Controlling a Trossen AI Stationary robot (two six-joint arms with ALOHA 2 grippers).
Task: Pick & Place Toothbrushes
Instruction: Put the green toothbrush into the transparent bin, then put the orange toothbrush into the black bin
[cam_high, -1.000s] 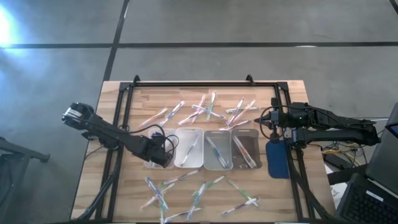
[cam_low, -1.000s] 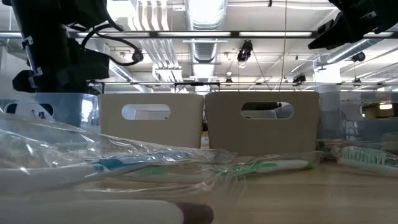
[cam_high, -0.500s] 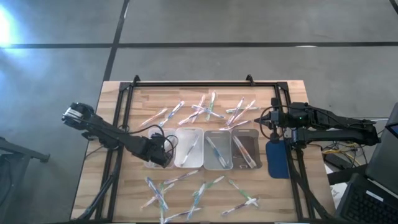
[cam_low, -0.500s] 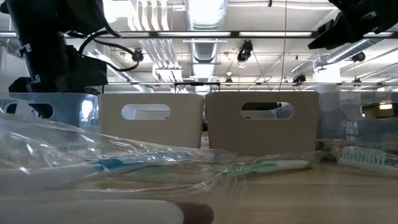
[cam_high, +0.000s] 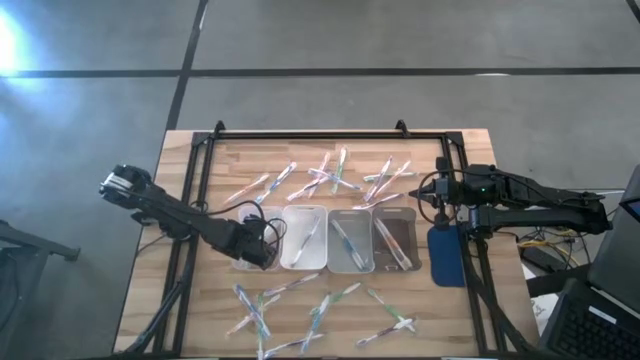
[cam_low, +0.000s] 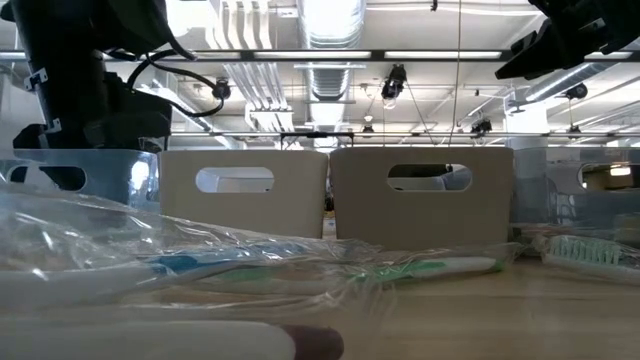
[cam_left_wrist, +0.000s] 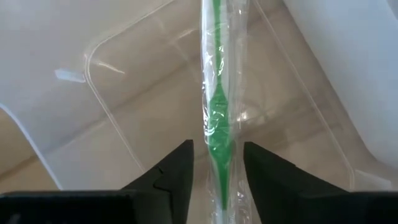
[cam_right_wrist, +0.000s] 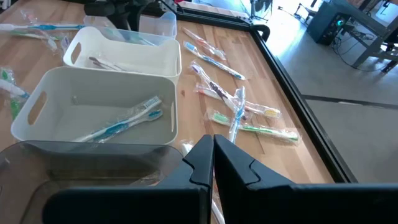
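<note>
Green-handled and sealed in clear wrap, a toothbrush (cam_left_wrist: 216, 124) lies lengthwise in the clear tray (cam_left_wrist: 118, 74) at the left end of the row, its long axis running straight out between the two dark fingers (cam_left_wrist: 171, 171) of the left gripper (cam_left_wrist: 216, 177). The jaws stand a little apart, one finger on each side of the handle; from the wrist view they look to be flanking the wrapper rather than pinching it, though whether either pad brushes the film cannot be told. Seen from above, the left gripper (cam_high: 255, 248) hangs over that same end tray, and it is plainly the nearer arm to the brush. The right gripper (cam_high: 435, 205) waits at the far end of the row, near the right edge of the wooden surface (cam_high: 215, 310), its jaws pressed shut on nothing. Other toothbrushes lie scattered across the surface both behind and in front of the trays, and some rest already in the white bins (cam_right_wrist: 93, 109). With the brush lying along the tray's length and the jaws astride it, the likely next move is a straight lift clear of the tray; the slack wrapper could snag a finger on the way.
</note>
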